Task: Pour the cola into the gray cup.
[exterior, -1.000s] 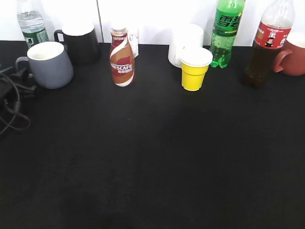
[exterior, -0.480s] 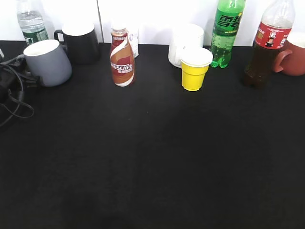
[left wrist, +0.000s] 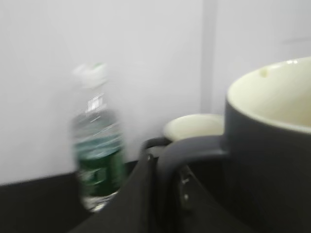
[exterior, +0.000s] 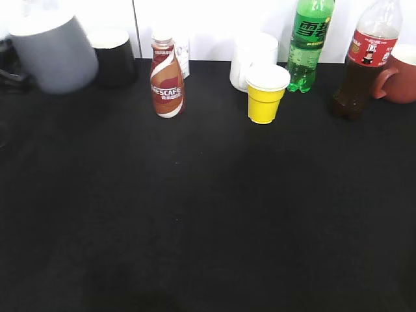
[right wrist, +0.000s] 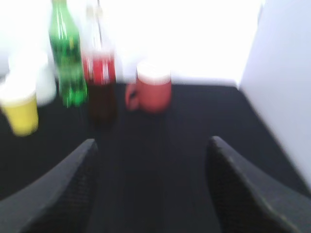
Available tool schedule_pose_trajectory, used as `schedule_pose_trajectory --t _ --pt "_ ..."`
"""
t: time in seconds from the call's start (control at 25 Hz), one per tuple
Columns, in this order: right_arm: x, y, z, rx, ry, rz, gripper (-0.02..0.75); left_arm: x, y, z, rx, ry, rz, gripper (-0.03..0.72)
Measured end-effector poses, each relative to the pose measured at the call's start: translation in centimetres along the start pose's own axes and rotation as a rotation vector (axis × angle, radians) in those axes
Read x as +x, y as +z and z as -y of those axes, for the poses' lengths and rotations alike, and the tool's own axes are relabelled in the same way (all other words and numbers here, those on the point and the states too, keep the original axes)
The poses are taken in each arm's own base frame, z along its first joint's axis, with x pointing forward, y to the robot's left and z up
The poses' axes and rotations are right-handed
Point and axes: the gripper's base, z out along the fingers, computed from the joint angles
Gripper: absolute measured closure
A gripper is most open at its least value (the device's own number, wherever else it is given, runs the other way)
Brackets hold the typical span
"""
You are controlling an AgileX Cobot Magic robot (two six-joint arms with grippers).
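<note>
The gray cup (exterior: 55, 55) hangs blurred above the table at the far left, in front of the black mug (exterior: 115, 57). My left gripper (left wrist: 165, 194) is shut on its loop handle; the cup's white inside and gray wall (left wrist: 272, 160) fill the right of the left wrist view. Only a dark bit of the left arm (exterior: 8, 71) shows at the exterior view's left edge. The cola (exterior: 369, 49) stands at the far right, cap on. My right gripper (right wrist: 153, 187) is open and empty, high over the table, with the cola (right wrist: 99, 73) well ahead of it.
A Nescafe bottle (exterior: 167, 81), a yellow cup (exterior: 265, 101), a white cup (exterior: 253, 52) and a green soda bottle (exterior: 309, 42) stand along the back. A reddish-brown mug (exterior: 404, 78) sits right beside the cola. A water bottle (left wrist: 97, 150) stands behind the gray cup.
The gray cup has been lifted off the table by its handle and has risen up and slightly left. The cables at the left have left the view.
</note>
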Motion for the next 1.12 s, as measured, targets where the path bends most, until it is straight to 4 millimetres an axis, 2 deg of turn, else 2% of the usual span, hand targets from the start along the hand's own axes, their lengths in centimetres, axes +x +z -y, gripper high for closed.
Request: schedule_pose_trajectory --t 0.12,0.2,0.24,0.32,0.4,0.48,0.6,0.64,0.72,0.76,0.92,1.12 --pt "-2.3 4.3 -0.2 -0.01 -0.019 0.081 0.216 -4.3 -3.6 1.2 0.035 0.088 -0.027 0.638" --pt "-2.2 7.8 -0.5 -0.024 -0.024 0.096 0.216 -7.1 -5.5 1.7 0.046 0.103 0.022 0.638" --pt "-1.8 9.5 -0.7 -0.032 -0.027 0.112 0.216 -7.9 -6.3 2.1 0.067 0.103 0.028 0.638" --pt "-0.2 11.9 -1.0 -0.049 -0.033 0.158 0.216 -9.1 -7.3 2.5 0.083 0.094 0.052 0.638" --pt "2.3 14.1 -1.4 -0.069 -0.028 0.175 0.216 -9.7 -7.9 2.6 0.076 0.09 0.068 0.638" --pt "4.9 16.9 -1.8 -0.095 -0.023 0.178 0.216 -10.0 -8.1 2.6 0.075 0.091 0.078 0.638" --pt "7.9 20.9 -2.5 -0.143 -0.007 0.249 0.216 -10.0 -8.1 2.6 0.076 0.093 0.078 0.638" --pt "9.9 22.1 -2.7 -0.147 -0.008 0.176 0.216 -10.0 -8.1 2.6 0.076 0.093 0.078 0.638" --pt "13.2 23.5 -2.9 -0.153 -0.048 0.04 0.216 -10.0 -8.1 2.6 0.076 0.093 0.078 0.638" --pt "14.1 24.0 -2.9 -0.155 -0.053 0.01 0.216 -10.0 -8.1 2.6 0.076 0.094 0.078 0.638" --pt "13.9 26.6 -3.0 -0.156 -0.003 0.033 0.216 -9.9 -8.1 2.8 0.096 0.127 0.069 0.638" --pt "13.8 27.1 -3.3 -0.182 0.004 0.044 0.215 -9.8 -8.2 2.9 0.105 0.142 0.064 0.638"
